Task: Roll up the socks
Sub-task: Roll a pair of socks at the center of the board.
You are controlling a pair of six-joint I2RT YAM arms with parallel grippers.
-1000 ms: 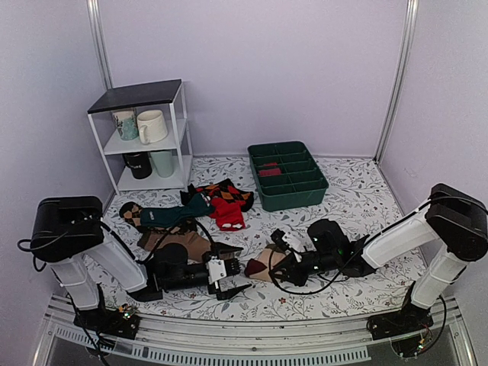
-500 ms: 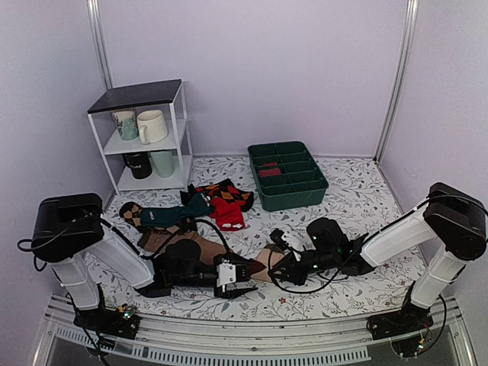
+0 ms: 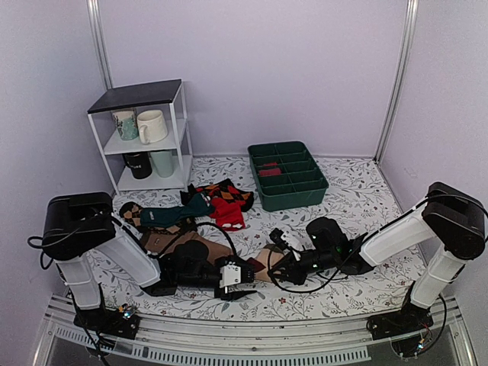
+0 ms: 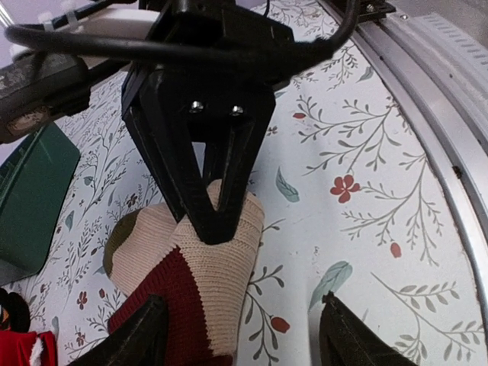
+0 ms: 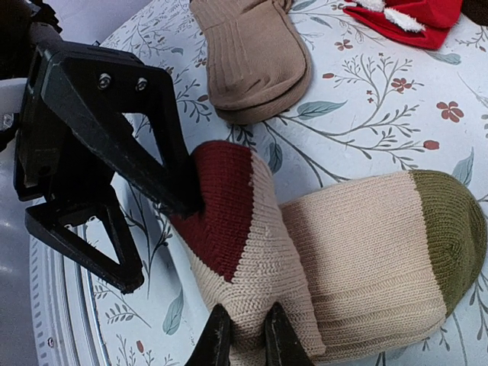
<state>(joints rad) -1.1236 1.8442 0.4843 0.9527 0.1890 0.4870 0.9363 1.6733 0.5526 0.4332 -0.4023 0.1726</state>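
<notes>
The socks (image 3: 261, 261) lie as a beige knit bundle with a maroon heel and an olive toe (image 5: 450, 244) near the table's front, between both arms. My right gripper (image 5: 245, 329) is shut, pinching a fold of beige knit (image 5: 290, 259) at the bundle's near edge. In the left wrist view it comes down from above onto the socks (image 4: 206, 267). My left gripper (image 4: 244, 309) stands open astride the heel end. One of its fingers (image 5: 179, 194) rests against the maroon heel and the other is over the tablecloth.
A plain brown sock (image 3: 191, 244) lies behind the left arm, with a teal sock (image 3: 171, 215) and red-and-black argyle socks (image 3: 226, 200) further back. A green divided bin (image 3: 287, 175) stands at the back centre. A white shelf with mugs (image 3: 141, 137) is at the back left.
My left gripper has slid right up to the socks and its jaws have narrowed somewhat. The right gripper has kept its pinch and stayed in place.
</notes>
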